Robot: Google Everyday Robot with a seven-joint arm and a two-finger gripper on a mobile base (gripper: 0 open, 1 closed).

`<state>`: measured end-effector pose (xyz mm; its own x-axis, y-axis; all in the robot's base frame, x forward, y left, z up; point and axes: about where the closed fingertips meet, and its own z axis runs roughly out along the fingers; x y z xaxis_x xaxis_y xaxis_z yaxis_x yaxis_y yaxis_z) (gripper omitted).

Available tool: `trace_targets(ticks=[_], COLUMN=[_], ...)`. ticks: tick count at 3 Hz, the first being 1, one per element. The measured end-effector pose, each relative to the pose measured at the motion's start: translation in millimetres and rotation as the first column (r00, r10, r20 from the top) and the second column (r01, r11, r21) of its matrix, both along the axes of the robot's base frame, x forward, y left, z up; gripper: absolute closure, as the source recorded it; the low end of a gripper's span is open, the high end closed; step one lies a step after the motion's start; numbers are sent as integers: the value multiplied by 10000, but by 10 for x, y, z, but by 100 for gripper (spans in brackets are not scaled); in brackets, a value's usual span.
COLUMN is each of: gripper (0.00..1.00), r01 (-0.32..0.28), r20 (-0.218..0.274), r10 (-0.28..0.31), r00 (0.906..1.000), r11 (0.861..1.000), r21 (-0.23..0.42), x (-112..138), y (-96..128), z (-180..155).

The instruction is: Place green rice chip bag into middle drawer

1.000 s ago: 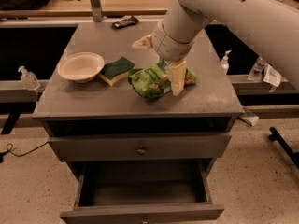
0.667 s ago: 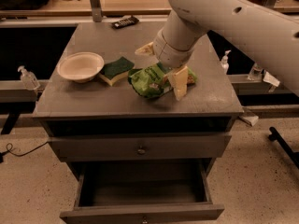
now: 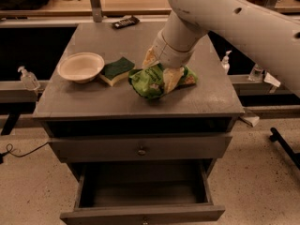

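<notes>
The green rice chip bag (image 3: pixel 145 83) lies crumpled on the grey cabinet top (image 3: pixel 93 102), right of centre. My gripper (image 3: pixel 160 68) comes down on it from above on the white arm. One cream finger (image 3: pixel 171 78) is at the bag's front and the other (image 3: pixel 149 58) at its back, and the fingers are still closing on the bag. The bag still rests on the top. The middle drawer (image 3: pixel 140 193) is pulled open below, dark inside, with its knobbed front (image 3: pixel 143 214) at the bottom edge of the view.
A tan bowl (image 3: pixel 80 65) and a green-and-yellow sponge (image 3: pixel 117 70) sit left of the bag. A black remote (image 3: pixel 125 22) lies at the back. The upper drawer front (image 3: pixel 138 149) is shut. Small bottles stand at the left (image 3: pixel 27 78) and right (image 3: pixel 226 60) of the cabinet.
The gripper has moved slightly down over the bag, and its two fingers have come closer together, closing on the bag. The bag has stayed on the cabinet top.
</notes>
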<state>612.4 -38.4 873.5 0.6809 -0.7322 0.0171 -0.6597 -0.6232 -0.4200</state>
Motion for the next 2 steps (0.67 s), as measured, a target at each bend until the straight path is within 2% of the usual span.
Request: trace_targets(ticks=[1,2], gripper=[64,93], r01=[-17,-78], r20=[-9,-32], r10=[17,78], r00=[10000,10000], r11=[10000,10000], r21=[-8,-49], x=[-4,-5], y=[8,22], z=[-6,3])
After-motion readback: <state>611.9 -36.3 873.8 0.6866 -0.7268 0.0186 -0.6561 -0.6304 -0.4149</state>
